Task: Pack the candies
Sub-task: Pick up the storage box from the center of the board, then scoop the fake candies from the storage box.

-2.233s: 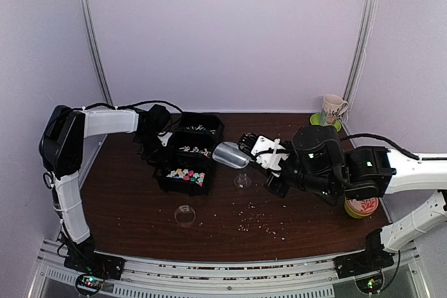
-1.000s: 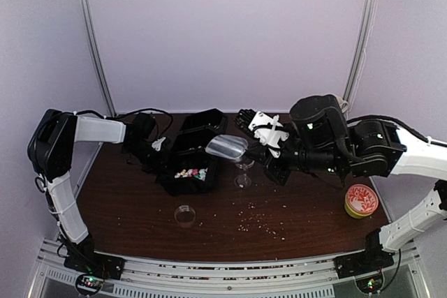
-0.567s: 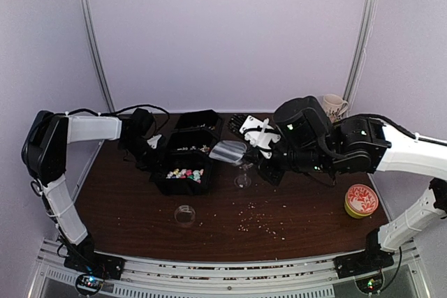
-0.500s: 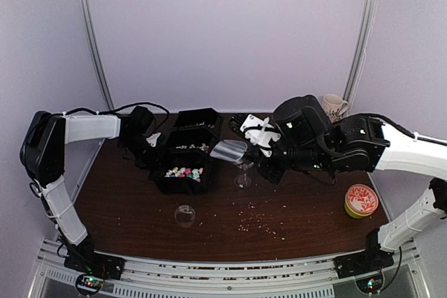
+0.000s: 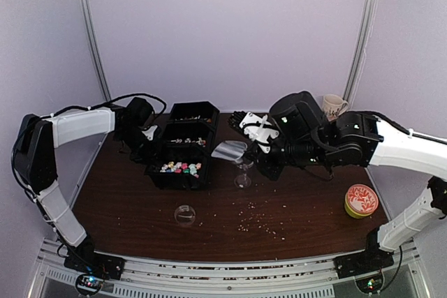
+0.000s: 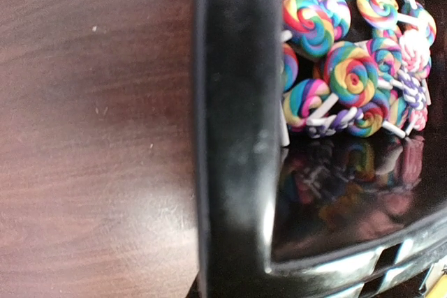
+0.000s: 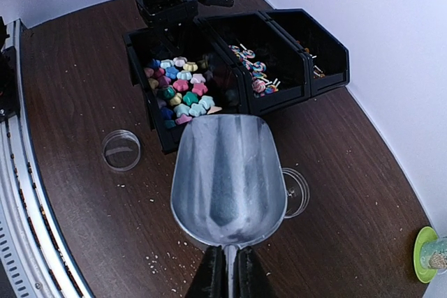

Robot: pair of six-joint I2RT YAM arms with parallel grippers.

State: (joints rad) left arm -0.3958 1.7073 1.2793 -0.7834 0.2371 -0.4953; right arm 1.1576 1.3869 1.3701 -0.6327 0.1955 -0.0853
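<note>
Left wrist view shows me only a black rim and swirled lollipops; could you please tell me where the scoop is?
Observer: The shiny metal scoop hangs in the air beside the row of three black plastic bins, near a clear round dish.
Operator: Thank you. What is holding it?
Observer: The right tool is shut on its handle.
Operator: Is anything in the scoop?
Observer: No, its bowl is empty. The small multicoloured candies lie in the bin nearest the arms' bases, next to the one with your rainbow swirl lollipops.
</note>
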